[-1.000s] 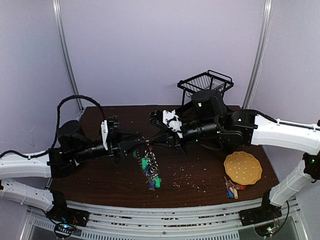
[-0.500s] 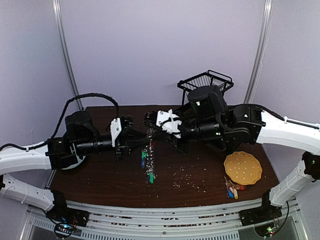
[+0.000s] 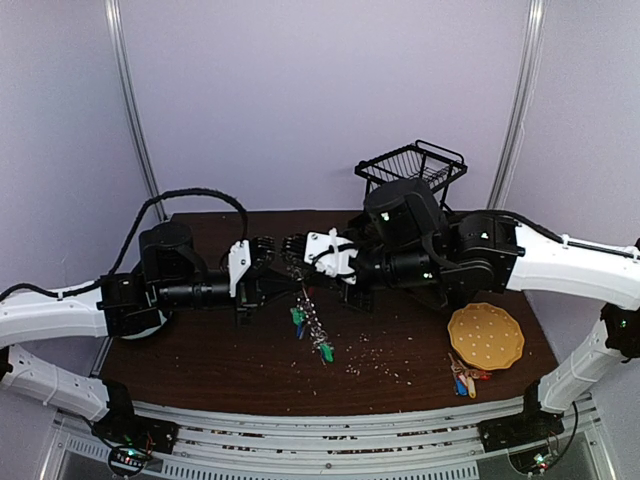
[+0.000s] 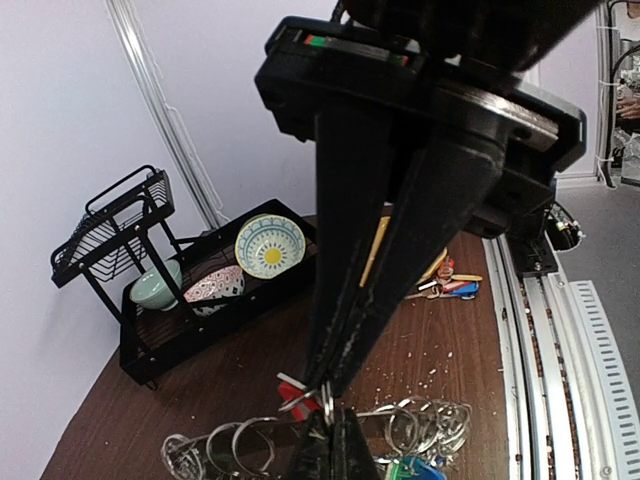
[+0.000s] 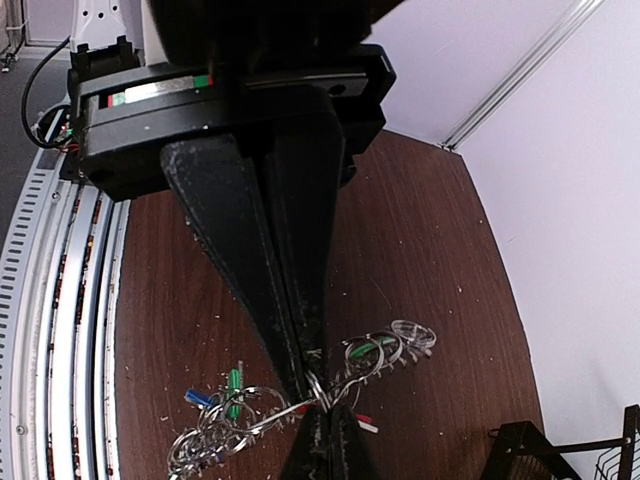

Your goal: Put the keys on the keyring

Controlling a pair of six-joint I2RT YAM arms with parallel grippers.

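The keyring [image 3: 312, 325], a silver ring strung with small loops and green and blue tagged keys, hangs above the table between my two grippers. My left gripper [image 3: 278, 262] and right gripper [image 3: 295, 252] meet tip to tip at its top, both shut on the ring wire. In the left wrist view the left gripper [image 4: 329, 396] pinches the keyring [image 4: 240, 445] beside a red tagged key [image 4: 290, 398]. In the right wrist view the right gripper [image 5: 316, 385] pinches the keyring [image 5: 385, 350]; green and blue keys [image 5: 230, 388] dangle from it.
A small loose bunch of red, yellow and blue tagged keys [image 3: 462, 380] lies at the front right beside a yellow perforated disc [image 3: 485, 337]. A black wire basket [image 3: 412, 165] stands at the back, holding bowls [image 4: 268, 245]. Crumbs are scattered over the brown table [image 3: 200, 350].
Both grippers have moved a little toward each other, tips still meeting. The keyring's hanging keys have swung.
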